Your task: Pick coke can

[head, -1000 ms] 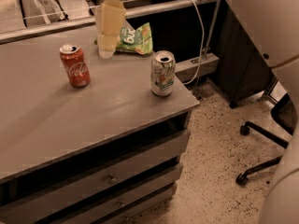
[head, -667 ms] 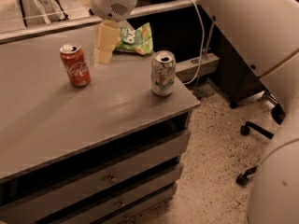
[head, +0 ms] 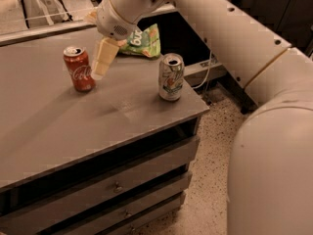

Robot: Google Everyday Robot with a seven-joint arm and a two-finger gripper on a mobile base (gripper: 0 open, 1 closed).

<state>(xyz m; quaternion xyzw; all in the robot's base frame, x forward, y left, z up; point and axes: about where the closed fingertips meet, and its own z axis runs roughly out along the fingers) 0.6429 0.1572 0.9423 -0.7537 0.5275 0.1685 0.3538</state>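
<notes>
The coke can [head: 78,69], red with white script and a silver top, stands upright on the grey table [head: 73,126] at the back left. My gripper [head: 100,66] hangs from the cream arm [head: 205,18] that reaches in from the upper right. It sits just to the right of the coke can, at about the can's height and close to it. It holds nothing that I can see.
A white-and-green can [head: 171,77] stands upright near the table's right edge. A green snack bag [head: 143,40] lies at the back, behind the gripper. Drawers [head: 122,185] sit under the tabletop. Speckled floor [head: 210,180] lies to the right.
My gripper has moved down and to the left, from above the snack bag to just beside the coke can. Both cans and the bag have not moved.
</notes>
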